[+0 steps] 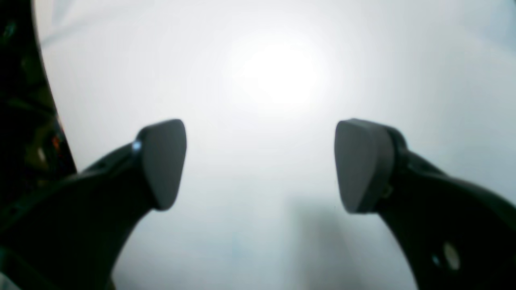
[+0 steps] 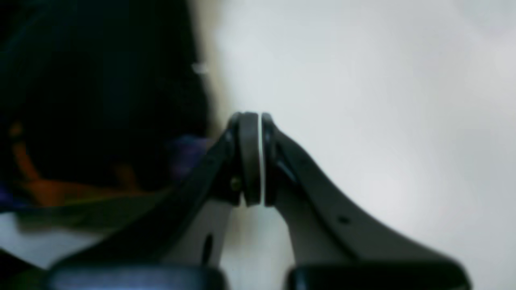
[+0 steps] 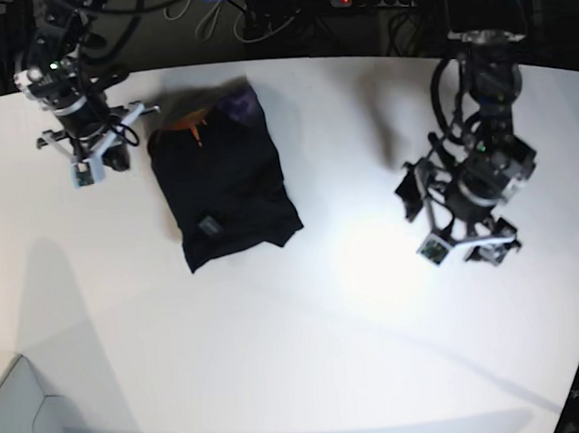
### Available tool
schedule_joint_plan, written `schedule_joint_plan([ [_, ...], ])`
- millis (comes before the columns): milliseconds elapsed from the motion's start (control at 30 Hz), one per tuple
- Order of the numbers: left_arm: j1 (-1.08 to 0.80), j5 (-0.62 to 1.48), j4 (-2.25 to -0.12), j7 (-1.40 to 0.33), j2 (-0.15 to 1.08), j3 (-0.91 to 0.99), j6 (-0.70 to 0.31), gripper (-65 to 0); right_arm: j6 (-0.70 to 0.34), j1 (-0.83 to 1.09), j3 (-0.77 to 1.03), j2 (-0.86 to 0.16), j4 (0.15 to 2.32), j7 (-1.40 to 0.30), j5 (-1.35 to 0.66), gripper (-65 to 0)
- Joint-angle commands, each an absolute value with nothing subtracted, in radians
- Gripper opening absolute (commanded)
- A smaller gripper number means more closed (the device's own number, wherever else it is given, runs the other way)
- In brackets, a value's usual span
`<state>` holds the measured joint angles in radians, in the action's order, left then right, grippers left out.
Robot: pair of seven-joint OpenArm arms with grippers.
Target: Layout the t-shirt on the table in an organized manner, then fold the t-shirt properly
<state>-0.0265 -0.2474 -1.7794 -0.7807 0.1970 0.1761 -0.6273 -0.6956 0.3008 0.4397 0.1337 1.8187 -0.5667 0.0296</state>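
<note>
White bench (image 3: 310,355) carrying folded t-shirt (image 3: 224,182) (compact); left tool (image 1: 260,165) gaping wide, right tool (image 2: 256,159) pinching empty; tidying edges gently seeming advisable.

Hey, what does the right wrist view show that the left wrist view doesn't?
Only the right wrist view shows the black t-shirt beside the right gripper, with blurred orange and purple patches on it; the fingers are nearly pressed together, holding nothing. Only the left wrist view shows the left gripper, fingers wide apart with nothing between them, plus a bright glare spot and a dark strip along its left edge, too blurred to name. Both show the white table under the fingers, and both are out of focus.
</note>
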Motion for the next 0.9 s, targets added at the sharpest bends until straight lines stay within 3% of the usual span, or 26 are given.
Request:
schedule_joint_plan([
  [0, -0.053, -0.251, -1.816, -0.774, 0.205, 0.213, -0.624, -9.9, -0.698, 0.294, 0.426, 0.128, 1.834, -0.541, 0.018, -65.0],
  [333, -0.255, -0.249, -1.857, -0.765, 0.196, 0.464, -0.624, -9.9, -0.698, 0.378, 0.297, 0.157, 1.844, -0.532, 0.018, -65.0],
  [667, -0.334, -0.249, -1.919, -0.774, 0.179, 0.501, -0.625, -10.0, -0.698, 0.374, 0.384, 0.150, 1.847, -0.530, 0.016, -65.0],
  [767, -0.390, -0.249, -1.948, -0.774, 0.150, 0.503, -0.625, -17.9, -0.698, 0.366, 0.473, 0.139, 1.879, -0.532, 0.016, -65.0],
  [867, -0.452, -0.249, -1.980, -0.774, 0.110, 0.503, -0.625, -37.0, -0.698, 0.367, 0.576, 0.139, 1.925, -0.541, 0.016, -65.0],
])
